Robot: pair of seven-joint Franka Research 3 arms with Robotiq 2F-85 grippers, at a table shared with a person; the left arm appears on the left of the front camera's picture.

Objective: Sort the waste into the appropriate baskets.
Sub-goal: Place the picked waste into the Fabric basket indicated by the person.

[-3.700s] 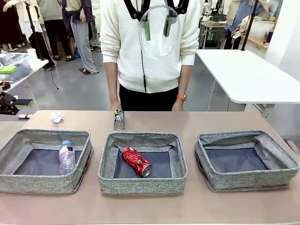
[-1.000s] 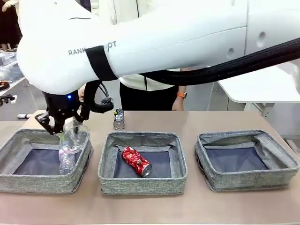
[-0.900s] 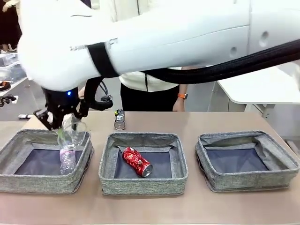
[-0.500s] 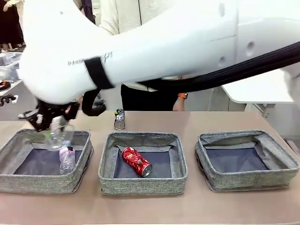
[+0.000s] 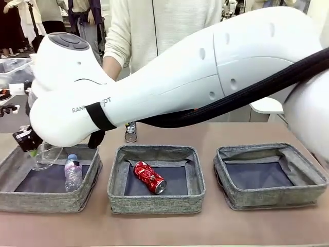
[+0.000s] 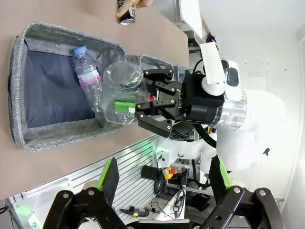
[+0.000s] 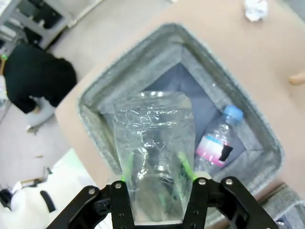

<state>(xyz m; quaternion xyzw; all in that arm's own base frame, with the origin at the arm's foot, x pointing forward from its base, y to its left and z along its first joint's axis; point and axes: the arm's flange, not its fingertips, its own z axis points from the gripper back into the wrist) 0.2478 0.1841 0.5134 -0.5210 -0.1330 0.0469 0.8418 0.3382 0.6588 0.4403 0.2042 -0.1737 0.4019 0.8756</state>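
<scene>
Right end effector (image 7: 155, 183): clamped on clear bottle (image 7: 155, 138), poised over left basket (image 5: 49, 198), 9 o'clock on the counter (image 5: 216, 226).
Blue-capped bottle (image 5: 72, 174): lies inside, so plastics seemingly belong here.
Left end effector (image 6: 163, 174): fingers apart, empty.

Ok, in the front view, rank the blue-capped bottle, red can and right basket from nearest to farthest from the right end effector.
From the right end effector, holding a clear bottle over the left basket:
1. Blue-capped bottle, lying in that left basket.
2. Red can, in the middle basket.
3. Right basket, farthest over on the right.
</scene>
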